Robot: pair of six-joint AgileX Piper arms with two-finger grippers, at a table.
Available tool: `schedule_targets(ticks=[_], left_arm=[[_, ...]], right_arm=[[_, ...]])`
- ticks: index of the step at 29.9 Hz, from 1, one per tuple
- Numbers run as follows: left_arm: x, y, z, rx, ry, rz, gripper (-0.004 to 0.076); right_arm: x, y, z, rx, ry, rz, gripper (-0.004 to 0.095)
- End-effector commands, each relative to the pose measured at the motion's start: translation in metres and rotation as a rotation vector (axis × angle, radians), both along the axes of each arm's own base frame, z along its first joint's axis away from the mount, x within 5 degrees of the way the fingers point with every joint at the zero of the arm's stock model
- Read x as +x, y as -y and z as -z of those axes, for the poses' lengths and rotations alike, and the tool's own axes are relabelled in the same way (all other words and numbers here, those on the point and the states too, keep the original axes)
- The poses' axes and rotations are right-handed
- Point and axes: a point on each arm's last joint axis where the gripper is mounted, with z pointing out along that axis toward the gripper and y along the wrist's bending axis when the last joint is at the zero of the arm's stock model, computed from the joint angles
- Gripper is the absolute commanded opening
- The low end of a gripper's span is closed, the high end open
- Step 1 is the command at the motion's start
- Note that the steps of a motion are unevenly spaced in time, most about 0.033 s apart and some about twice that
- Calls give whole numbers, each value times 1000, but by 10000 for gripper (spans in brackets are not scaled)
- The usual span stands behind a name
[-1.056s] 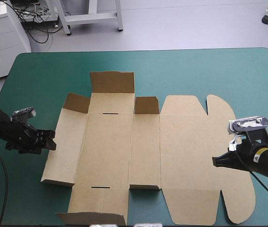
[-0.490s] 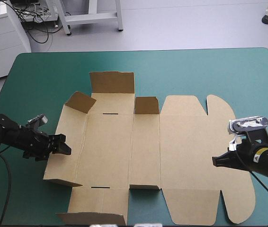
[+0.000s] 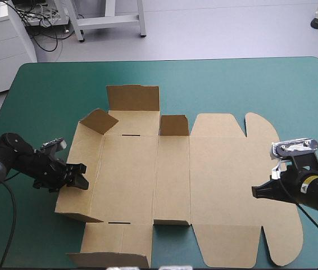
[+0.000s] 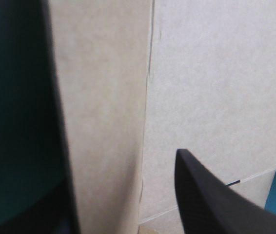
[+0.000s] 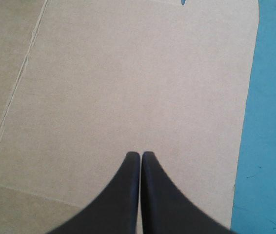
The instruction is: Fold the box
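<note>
Although the teal-green bench (image 3: 232, 84) is broad, much of its middle is covered by the box (image 3: 142, 169), a cut sheet of brown board spread almost flat. It is judged to be light, stiff across its panels, and ready to bend only along the scored creases. The rounded lid panel (image 3: 232, 169) lies toward 3 o'clock, and the right gripper (image 3: 257, 191) is held clenched over it; contact cannot be told. At 9 o'clock the side panel (image 3: 86, 146) is tilted up, its edge set between the parted fingers of the left gripper (image 3: 80, 175), unpinched. Hold is best taken mid-length on a free panel edge, so that buckling is avoided. A small corner flap (image 3: 99, 120) at 11 o'clock stands raised.
</note>
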Motion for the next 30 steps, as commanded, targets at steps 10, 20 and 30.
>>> schedule_targets(ticks=[10,20,30], left_arm=[[-4,2,-20,-1,-8,58,-32],[28,0,-86,303,246,215,-32],[64,53,-128,568,468,581,-32]], right_arm=[[1,0,-10,11,70,-3,-8],[0,1,-9,-1,55,-2,-8],[0,1,-9,13,47,16,-8]])
